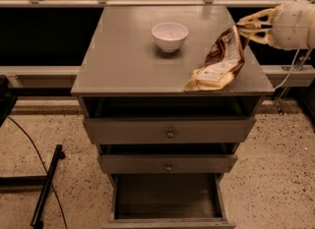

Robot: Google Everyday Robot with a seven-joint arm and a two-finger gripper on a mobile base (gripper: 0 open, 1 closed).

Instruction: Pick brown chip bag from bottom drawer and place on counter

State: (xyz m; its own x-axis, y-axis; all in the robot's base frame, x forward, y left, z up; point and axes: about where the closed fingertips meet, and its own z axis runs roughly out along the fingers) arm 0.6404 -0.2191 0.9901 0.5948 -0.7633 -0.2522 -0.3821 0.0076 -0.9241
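The brown chip bag (220, 62) hangs tilted over the right side of the counter (128, 61), its lower end resting near the front right edge. My gripper (244, 26) is at the counter's right edge, shut on the bag's top end. The bottom drawer (167, 198) is pulled open below, and its inside looks empty.
A white bowl (170, 36) stands on the counter's back middle, left of the bag. Two grey drawers with brass knobs (170, 133) sit below the counter. A metal railing runs behind the cabinet. A black cable and stand lie on the speckled floor at left.
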